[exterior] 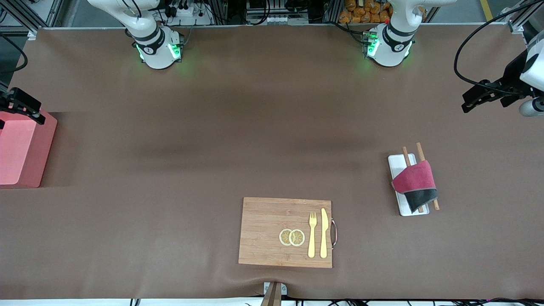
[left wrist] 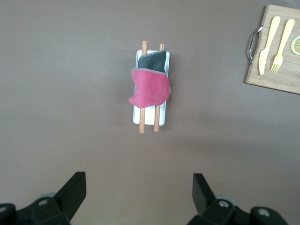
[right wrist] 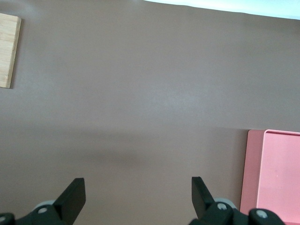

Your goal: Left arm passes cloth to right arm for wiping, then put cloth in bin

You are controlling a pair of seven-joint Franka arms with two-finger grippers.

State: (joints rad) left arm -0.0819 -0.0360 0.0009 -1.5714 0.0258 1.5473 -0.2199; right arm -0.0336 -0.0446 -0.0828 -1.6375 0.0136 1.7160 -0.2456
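One cloth is to be handled, and it is judged light, limp and unbreakable: crimson above, dark grey where the reverse shows. It is draped across a pair of chopsticks on a flat white tray, toward the left arm's end of the bench, farther from the front camera than the cutting board with its fork, knife and lemon slices. A pinch is best taken on the raised crimson fold, where the fabric bunches; a low grip risks catching a chopstick or dragging the tray. The left gripper hangs over the bench top at its own end, its fingers spread wide and grasping nothing. The right gripper is held over the bin at the other end, its fingers likewise released and empty. Wide bare bench lies between tray and bin, so ample room is judged available for a handover; only the cutting board, near the bench's front edge, need be avoided.
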